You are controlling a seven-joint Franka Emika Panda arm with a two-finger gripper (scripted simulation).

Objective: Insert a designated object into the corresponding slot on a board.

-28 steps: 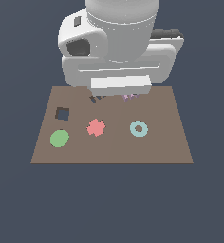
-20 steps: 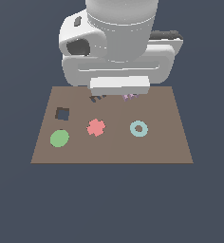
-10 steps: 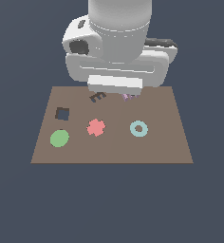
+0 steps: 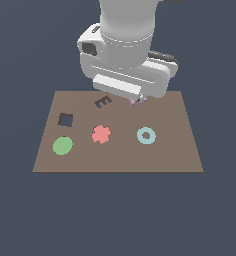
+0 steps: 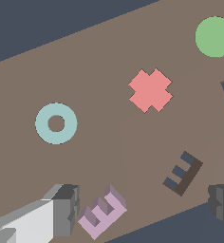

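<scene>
On the exterior view, the arm's bulk hangs over the far edge of the board (image 4: 118, 155), hiding most of the gripper (image 4: 136, 100). Only a sliver of the piece (image 4: 135, 102) peeps out below it, just beside the slot (image 4: 103, 101), which lies toward the view's left. Nearer the camera sit the square hole (image 4: 65, 120), green disc (image 4: 62, 146), red cross (image 4: 101, 134) and teal ring (image 4: 146, 135), all apart from the piece.

From the wrist view, the piece (image 5: 103, 211) proves to be a pale purple E lying flat on the board (image 5: 109, 85), near its edge. One finger (image 5: 66, 209) stands just beside it and the other (image 5: 223, 204) is well apart, so the gripper (image 5: 144, 206) is spread wide and holds nothing. It likely straddles the piece to line up a grasp. The slot (image 5: 182, 173) lies near, turned at a different angle, so the piece will probably need rotating before it drops in.
</scene>
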